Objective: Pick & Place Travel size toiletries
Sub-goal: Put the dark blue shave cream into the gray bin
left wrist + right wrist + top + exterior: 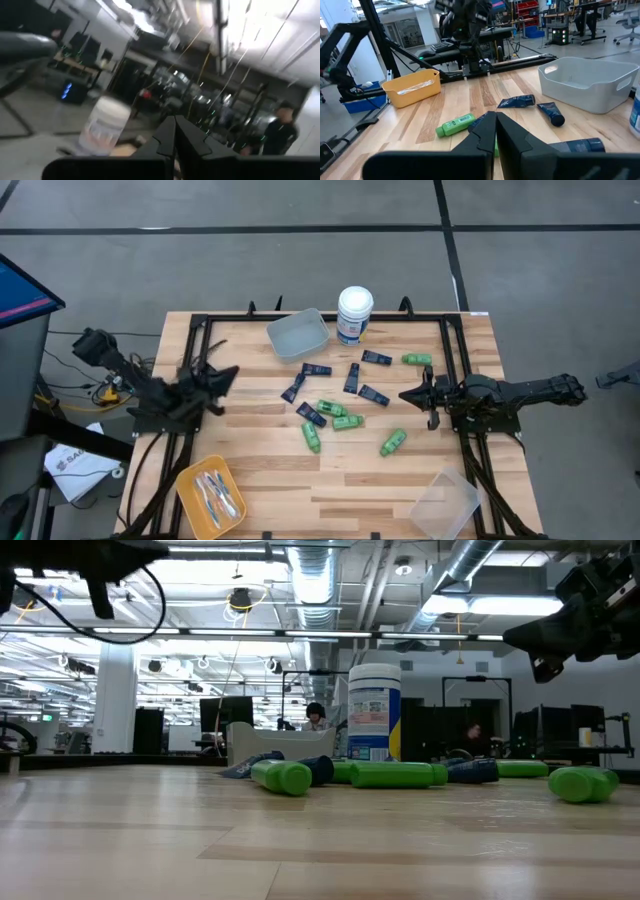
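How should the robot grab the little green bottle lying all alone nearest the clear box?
Grip the small green plastic bottle across the middle of its round body, coming straight down from above. It lies flat and slanted on the wooden table, with bare wood around it, so the right hand, which is nearest, should probably turn to straddle its narrow width.

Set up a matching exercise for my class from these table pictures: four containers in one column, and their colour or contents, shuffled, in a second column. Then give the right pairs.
Column one:
1. grey bin
2. orange bin
3. clear bin
4. white canister

Column two:
A. holds toothbrushes
B. stands upright with a blue label
C. see-through, at the table's near right corner
D. sits at the far edge, left of the canister

Pairs: 1-D, 2-A, 3-C, 4-B
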You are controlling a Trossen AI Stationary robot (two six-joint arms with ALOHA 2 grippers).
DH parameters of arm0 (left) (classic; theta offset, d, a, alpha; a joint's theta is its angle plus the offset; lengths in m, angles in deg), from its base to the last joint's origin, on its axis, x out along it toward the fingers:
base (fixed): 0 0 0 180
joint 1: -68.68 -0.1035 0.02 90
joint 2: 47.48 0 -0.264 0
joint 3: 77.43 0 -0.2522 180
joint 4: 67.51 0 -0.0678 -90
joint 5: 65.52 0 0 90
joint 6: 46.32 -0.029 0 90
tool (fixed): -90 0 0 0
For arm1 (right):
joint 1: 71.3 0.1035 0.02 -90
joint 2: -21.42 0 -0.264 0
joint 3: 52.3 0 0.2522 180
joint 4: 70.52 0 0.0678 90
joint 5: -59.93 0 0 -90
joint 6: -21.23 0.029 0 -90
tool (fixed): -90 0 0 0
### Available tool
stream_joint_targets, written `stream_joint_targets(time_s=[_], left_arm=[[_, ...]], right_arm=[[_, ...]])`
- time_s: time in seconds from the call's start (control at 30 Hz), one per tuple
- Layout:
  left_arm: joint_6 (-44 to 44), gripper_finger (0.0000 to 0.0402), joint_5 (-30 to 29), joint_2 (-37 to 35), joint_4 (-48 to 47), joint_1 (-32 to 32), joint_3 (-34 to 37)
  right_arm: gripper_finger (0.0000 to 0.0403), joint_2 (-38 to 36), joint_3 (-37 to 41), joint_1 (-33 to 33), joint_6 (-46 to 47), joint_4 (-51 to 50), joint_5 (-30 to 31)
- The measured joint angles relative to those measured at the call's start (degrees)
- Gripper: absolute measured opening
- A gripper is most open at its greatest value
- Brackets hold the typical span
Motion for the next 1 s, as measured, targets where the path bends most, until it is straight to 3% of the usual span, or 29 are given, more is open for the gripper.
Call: stream_joint_targets(time_s=[0.23, 0.47, 0.57, 0.67, 0.8, 0.87, 1.0], left_arm=[[20.8, 0.0001, -2.6, 17.7, -2.2, -4.2, -3.2], [16.9, 0.0001, -2.6, 28.8, -7.6, -9.0, -18.1], [16.3, 0.0001, -2.5, 30.2, -20.8, -10.8, -26.4], [18.0, 0.0003, -1.2, 30.5, -40.7, -12.9, -35.4], [24.2, 0.0013, 7.2, 30.6, -65.4, -17.8, -45.9], [27.5, 0.0025, 13.1, 30.6, -72.3, -20.8, -48.9], [29.6, 0.0062, 22.8, 30.5, -76.3, -26.3, -49.9]], right_arm=[[0.0006, 0.0, 0.0, 0.0, 2.4, 0.0, 0.0], [0.0006, 0.0, 0.0, 0.0, 2.4, 0.1, 0.0], [0.0006, 0.0, 0.0, 0.0, 2.4, 0.1, 0.0], [0.0006, 0.0, 0.0, 0.0, 2.4, 0.1, 0.0], [0.0006, 0.0, 0.0, 0.0, 2.4, 0.1, 0.0], [0.0006, 0.0, 0.0, 0.0, 2.4, 0.1, 0.0], [0.0006, 0.0, 0.0, 0.0, 2.4, 0.1, 0.0]])
